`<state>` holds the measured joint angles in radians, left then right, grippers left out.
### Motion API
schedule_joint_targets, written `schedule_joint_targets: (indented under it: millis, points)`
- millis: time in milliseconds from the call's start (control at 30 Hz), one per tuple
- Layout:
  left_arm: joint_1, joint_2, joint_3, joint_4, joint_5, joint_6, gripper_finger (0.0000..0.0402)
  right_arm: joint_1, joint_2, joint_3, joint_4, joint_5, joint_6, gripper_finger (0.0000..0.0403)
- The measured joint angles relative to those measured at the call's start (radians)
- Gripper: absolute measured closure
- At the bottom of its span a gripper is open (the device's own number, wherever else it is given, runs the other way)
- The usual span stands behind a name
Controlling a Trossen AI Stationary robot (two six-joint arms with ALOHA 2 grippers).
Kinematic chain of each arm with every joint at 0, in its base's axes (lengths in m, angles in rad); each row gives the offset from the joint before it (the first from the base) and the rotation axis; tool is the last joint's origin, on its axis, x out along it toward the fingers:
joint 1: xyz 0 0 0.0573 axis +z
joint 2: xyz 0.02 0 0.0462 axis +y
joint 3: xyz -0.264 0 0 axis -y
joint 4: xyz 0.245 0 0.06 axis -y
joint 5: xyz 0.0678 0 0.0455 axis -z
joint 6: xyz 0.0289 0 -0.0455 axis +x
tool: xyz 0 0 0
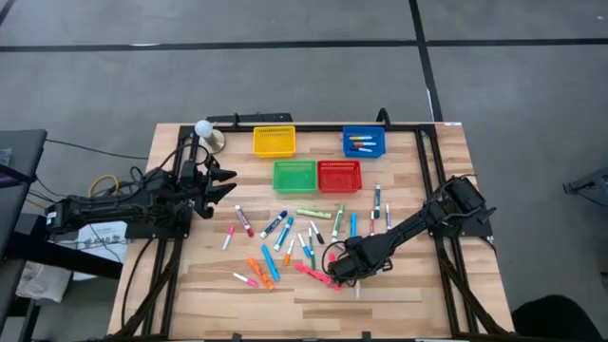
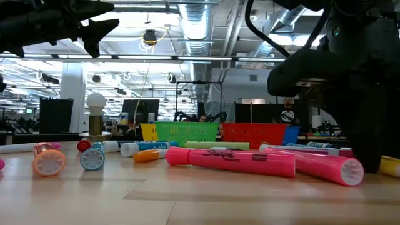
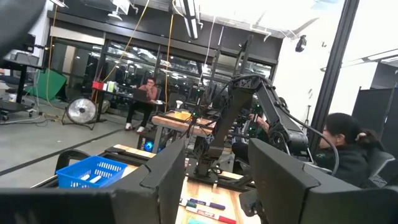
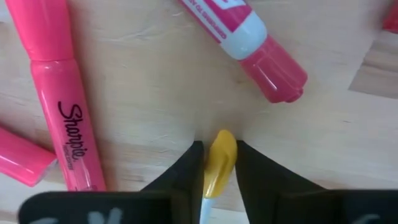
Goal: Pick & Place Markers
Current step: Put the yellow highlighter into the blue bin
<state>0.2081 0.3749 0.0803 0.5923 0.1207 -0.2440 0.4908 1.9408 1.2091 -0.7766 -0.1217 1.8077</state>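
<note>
Left gripper (image 1: 226, 183) hangs above the table's left side, away from the markers; from its wrist camera I see both dark fingers (image 3: 166, 177) spread with a clear gap, nothing between them.

Mid-table: markers (image 1: 285, 237) scattered loose on the pale wood-grain tabletop (image 1: 408, 294), thin plastic barrels in pink, orange, blue, green and white. Behind them, mesh baskets: yellow (image 1: 274, 141), green (image 1: 294, 175), red (image 1: 339, 175), and a blue basket (image 1: 364, 142) with a few markers inside.

Right gripper (image 1: 339, 269) is down at the table near the front of the scatter. Its wrist camera shows the two black fingers (image 4: 185, 174) drawn in narrow on a yellow-capped marker (image 4: 217, 163), cap tip at the wood. Glossy pink Sharpie highlighter (image 4: 62, 93) lies just beside; another pink-capped marker (image 4: 249, 43) lies near.
</note>
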Motion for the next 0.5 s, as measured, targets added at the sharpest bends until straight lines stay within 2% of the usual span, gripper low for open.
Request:
schedule_joint_targets:
  millis: [200, 500]
  points:
    - [0.000, 0.000, 0.000, 0.000, 0.000, 0.000, 0.0225, 0.000, 0.001, 0.000, -0.007, -0.006, -0.007, 0.0345]
    - [0.000, 0.000, 0.000, 0.000, 0.000, 0.000, 0.0225, 0.000, 0.002, 0.000, -0.009, -0.006, -0.062, 0.0346]
